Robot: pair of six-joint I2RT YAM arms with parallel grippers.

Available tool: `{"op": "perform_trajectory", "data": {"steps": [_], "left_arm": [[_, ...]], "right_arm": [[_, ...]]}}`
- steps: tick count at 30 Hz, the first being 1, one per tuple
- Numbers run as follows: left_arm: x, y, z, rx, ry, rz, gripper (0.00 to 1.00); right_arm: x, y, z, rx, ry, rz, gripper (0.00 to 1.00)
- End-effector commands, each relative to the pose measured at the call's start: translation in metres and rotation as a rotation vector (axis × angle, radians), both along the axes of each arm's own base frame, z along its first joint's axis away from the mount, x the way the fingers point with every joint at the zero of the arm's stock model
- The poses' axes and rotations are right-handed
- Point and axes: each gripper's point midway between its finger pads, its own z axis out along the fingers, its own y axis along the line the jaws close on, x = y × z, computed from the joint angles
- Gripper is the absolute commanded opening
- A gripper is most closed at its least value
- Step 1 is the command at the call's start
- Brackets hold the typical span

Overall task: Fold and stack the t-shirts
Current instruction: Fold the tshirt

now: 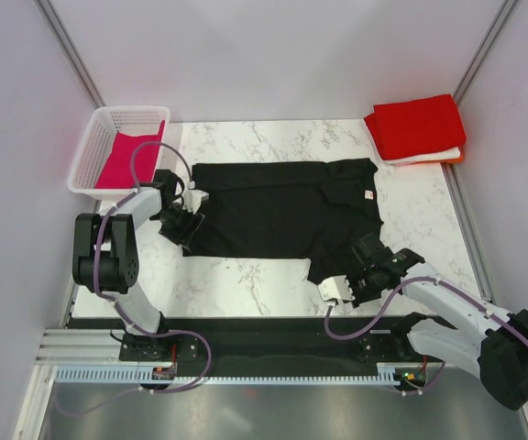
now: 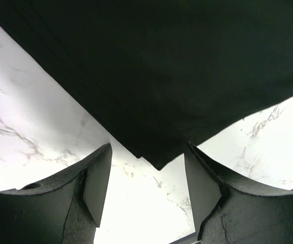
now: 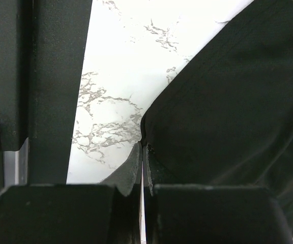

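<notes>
While our left gripper [image 2: 147,155] gapes around a corner of the shirt [image 1: 282,206], our right gripper [image 3: 142,150] clamps its edge.

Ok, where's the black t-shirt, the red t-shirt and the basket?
black t-shirt [image 1: 273,206]: top view, the middle of its spread-out body.
red t-shirt [image 1: 417,126]: top view, the middle of its folded top face.
basket [image 1: 134,109]: top view, its far rim.
</notes>
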Motion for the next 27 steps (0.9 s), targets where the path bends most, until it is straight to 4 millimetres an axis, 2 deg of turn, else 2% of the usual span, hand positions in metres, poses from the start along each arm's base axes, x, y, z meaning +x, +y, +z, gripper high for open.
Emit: {"op": "perform_trajectory", "data": {"steps": [1, 5, 9, 12, 14, 18, 23, 24, 26, 27], "left_arm": [[-0.013, 0.008, 0.005, 0.031, -0.021, -0.043, 0.66], [-0.024, 0.003, -0.002, 0.003, 0.014, -0.040, 0.66], [-0.025, 0.000, -0.007, -0.015, 0.043, -0.032, 0.60], [-0.024, -0.002, -0.006, -0.028, 0.042, -0.027, 0.59], [-0.025, -0.005, -0.007, -0.041, 0.047, -0.026, 0.55], [-0.023, -0.009, -0.007, -0.066, 0.068, -0.021, 0.40], [-0.028, -0.015, -0.010, -0.099, 0.102, -0.011, 0.37], [-0.029, -0.015, -0.011, -0.100, 0.110, -0.011, 0.32], [-0.031, -0.016, -0.015, -0.106, 0.130, -0.009, 0.29], [-0.030, -0.017, -0.015, -0.110, 0.130, -0.009, 0.23]], "right_arm": [[0.008, 0.006, 0.003, 0.012, -0.006, -0.019, 0.01], [0.011, 0.010, 0.003, 0.019, -0.007, -0.031, 0.01], [0.015, 0.012, 0.005, 0.014, -0.011, -0.030, 0.01], [0.016, 0.011, 0.005, 0.006, -0.016, -0.030, 0.01], [0.016, 0.011, 0.004, 0.006, -0.012, -0.031, 0.01], [0.020, 0.012, 0.003, 0.010, -0.017, -0.056, 0.01], [0.025, 0.012, 0.003, 0.014, -0.023, -0.125, 0.01], [0.025, 0.012, 0.003, 0.015, -0.025, -0.131, 0.01], [0.026, 0.011, 0.003, 0.015, -0.035, -0.153, 0.01], [0.027, 0.011, 0.003, 0.015, -0.039, -0.162, 0.01]]}}
